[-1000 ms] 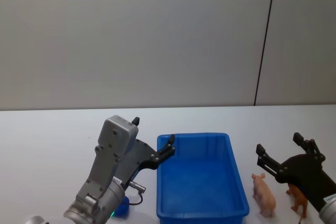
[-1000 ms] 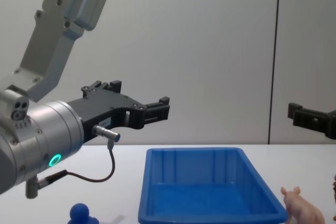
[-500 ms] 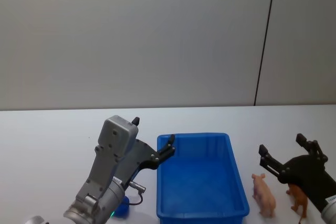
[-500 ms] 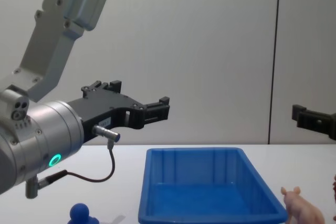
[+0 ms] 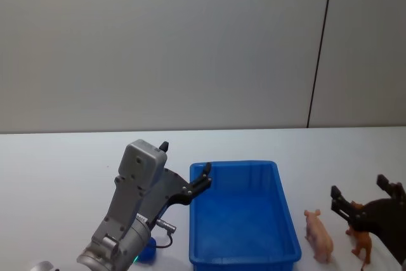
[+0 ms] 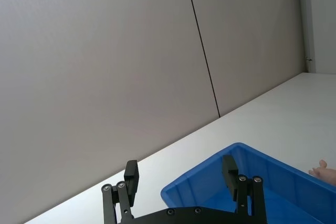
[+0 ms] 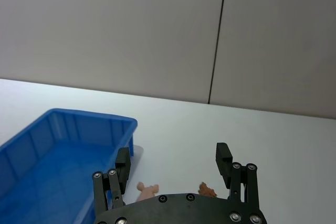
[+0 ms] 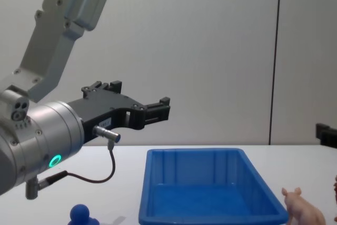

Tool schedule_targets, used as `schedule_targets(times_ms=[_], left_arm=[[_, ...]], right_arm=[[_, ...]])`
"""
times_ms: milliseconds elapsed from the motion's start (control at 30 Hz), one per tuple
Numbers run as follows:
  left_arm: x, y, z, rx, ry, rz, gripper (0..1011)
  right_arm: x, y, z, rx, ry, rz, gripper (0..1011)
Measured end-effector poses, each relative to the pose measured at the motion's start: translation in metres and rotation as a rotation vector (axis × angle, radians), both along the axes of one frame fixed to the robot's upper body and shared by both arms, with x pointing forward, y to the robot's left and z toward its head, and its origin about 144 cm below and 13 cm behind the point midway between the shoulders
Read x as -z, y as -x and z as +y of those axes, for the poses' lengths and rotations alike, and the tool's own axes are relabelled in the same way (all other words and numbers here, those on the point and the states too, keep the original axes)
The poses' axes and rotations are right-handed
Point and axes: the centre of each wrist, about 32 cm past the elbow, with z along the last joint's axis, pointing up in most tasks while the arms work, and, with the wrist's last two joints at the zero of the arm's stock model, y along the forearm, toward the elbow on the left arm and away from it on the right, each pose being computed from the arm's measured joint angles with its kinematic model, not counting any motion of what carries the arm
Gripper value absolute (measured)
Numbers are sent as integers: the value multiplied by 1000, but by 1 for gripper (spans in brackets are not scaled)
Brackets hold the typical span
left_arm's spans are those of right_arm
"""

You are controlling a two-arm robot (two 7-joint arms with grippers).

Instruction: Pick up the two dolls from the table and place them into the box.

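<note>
Grey wall panels [image 5: 158, 42] with a dark vertical seam [image 5: 320, 49] stand behind a white counter [image 5: 63, 169].

Head view: the box [image 5: 235, 165] sits on the counter near the middle, its floor showing from wall to wall. The left gripper [image 5: 186, 157] hangs above the counter at the box's far-left corner, released, its fingers spread and grasping nothing. The blue figure [image 5: 147, 251] stands on the counter just left of the box's near-left corner, mostly hidden by the left arm [image 5: 130, 201]. The pink pig [image 5: 318, 233] stands just beside the box's right wall, apart from it. The brown animal [image 5: 361, 242] stands just right of the pig. The right gripper [image 5: 358, 185] hangs over the brown animal, released, with its fingers wide apart.

Left wrist view: the left gripper's two black fingers stand well apart with the box's corner beyond them. The pig's snout shows at the frame's edge, past the box.

Right wrist view: the right gripper's fingers are spread. The pig's head and the brown animal's head show in the gap, just past the gripper's body, and the box lies beside them.

Chest view: the left arm comes in large from the left, and its gripper is held level, higher than the box's rim. The blue figure's round head shows at the lower edge, left of the box. The pig stands at the box's near-right corner. One black fingertip of the right gripper shows at the right edge, above the pig.
</note>
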Motion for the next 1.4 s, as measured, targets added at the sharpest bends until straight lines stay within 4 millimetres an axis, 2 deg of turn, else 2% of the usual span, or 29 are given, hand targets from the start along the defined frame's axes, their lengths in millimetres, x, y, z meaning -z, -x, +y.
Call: schedule_targets(times_ms=[433, 1233, 1400], left_arm=[[0, 0, 0, 0, 0, 0, 1001], [0, 0, 0, 0, 0, 0, 1001], [0, 0, 0, 0, 0, 0, 1001]], right_arm=[[10, 6, -10, 71, 29, 76, 1001], [53, -7, -21, 102, 29, 211, 1001], [60, -11, -21, 93, 18, 230, 931]])
